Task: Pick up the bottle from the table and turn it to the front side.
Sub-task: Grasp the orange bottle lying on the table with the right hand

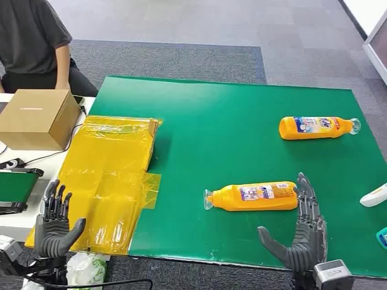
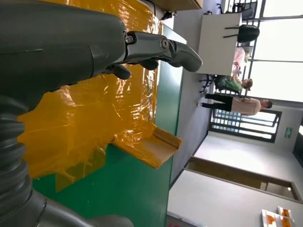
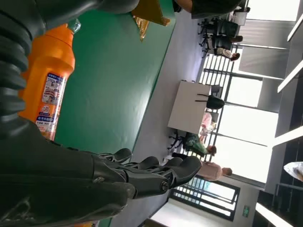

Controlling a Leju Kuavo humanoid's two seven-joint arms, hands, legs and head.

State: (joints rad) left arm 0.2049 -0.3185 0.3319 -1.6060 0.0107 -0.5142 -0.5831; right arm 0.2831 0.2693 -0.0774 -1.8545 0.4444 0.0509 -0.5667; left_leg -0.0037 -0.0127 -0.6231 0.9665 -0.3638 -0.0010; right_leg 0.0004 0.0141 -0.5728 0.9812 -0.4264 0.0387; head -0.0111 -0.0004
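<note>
Right hand: right hand [image 1: 305,232] at the near edge of the table, fingers extended and spread, thumb out to the side, holding nothing; its fingertips [image 1: 305,184] reach the base end of the near bottle, contact cannot be told. Seen also from the right wrist [image 3: 107,177], fingers straight, apart from the bottle.
Left hand: left hand [image 1: 54,226] low at the near left, off the green surface, over the yellow sheet's near corner; fingers up and apart, thumb out, holding nothing. Thumb and fingers also show from the left wrist [image 2: 107,45], loose.
Near bottle: orange bottle [image 1: 253,197] lying on its side on the green table, clear cap toward the robot's left, base toward the right hand; a white and blue label faces up. In the right wrist view [image 3: 48,85] it lies just beside the hand's ribbed cover.
Far bottle: second orange bottle [image 1: 317,127] lying on its side farther back on the right, cap pointing right, well apart from the first.
Table: green table [image 1: 219,133].
Yellow plastic sheet: yellow plastic sheet [image 1: 109,175], crinkled, spread over the table's left edge.
Cardboard box: cardboard box [image 1: 39,118] on a white surface to the left, closed.
Person: person [image 1: 34,42] in a dark shirt seated behind the box.
White object: white object [image 1: 374,196] at the right edge, partly cut off.
</note>
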